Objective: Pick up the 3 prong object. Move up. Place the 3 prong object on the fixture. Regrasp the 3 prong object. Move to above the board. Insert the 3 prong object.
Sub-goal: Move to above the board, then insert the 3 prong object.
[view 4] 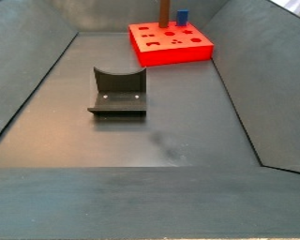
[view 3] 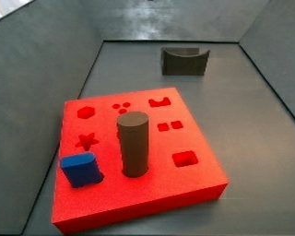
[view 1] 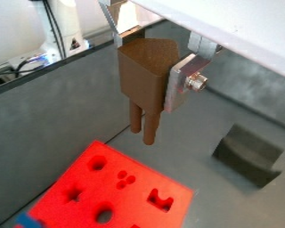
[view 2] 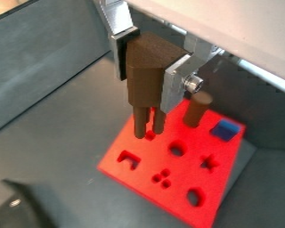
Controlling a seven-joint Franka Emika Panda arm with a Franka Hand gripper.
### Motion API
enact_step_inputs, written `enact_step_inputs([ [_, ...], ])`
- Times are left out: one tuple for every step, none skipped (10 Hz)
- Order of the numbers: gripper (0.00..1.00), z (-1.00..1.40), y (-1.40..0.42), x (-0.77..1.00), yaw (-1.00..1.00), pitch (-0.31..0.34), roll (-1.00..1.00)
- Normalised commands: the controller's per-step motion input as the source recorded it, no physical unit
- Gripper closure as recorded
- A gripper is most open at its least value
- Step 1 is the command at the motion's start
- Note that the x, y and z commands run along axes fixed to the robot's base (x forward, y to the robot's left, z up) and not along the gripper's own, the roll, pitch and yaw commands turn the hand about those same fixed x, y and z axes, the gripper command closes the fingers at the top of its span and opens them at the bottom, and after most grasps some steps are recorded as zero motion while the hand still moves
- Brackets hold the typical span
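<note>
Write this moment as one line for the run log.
gripper: shut on 3 prong object | position: above board, prongs down | fixture: empty | not inserted yet

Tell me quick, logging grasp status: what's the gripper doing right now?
Gripper: closed on the 3 prong object, prongs pointing down, held above the board.

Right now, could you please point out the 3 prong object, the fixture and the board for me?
3 prong object point(view 1: 145, 76): a wrist view, its brown body, held in the gripper point(view 1: 155, 64).
Fixture point(view 4: 117, 91): a side view, its upright wall.
Board point(view 3: 175, 189): a side view, bare red top near the front edge.
</note>
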Motion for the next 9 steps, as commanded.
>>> enact_step_inputs([
  [1.0,0.0,0.01,-0.05,-0.02,-0.026,-0.27],
  [1.0,0.0,0.0,0.0,0.0,0.0,0.01],
  [1.0,-0.1,0.0,-0.18,-0.18,0.0,0.0],
  [1.0,-0.63,0.21,0.0,-0.59,0.0,-0.06],
  [1.0,-0.8,0.05,-0.18,-0.88,-0.047,0.0],
  [1.0,-0.94,0.0,-0.18,-0.98,-0.033,0.0],
  [1.0,-1.0,0.0,-0.07,-1.0,-0.047,0.0],
  [1.0,-0.98,0.0,0.0,-1.0,-0.036,0.0],
  [1.0,-1.0,0.0,-0.01,-1.0,-0.016,0.0],
])
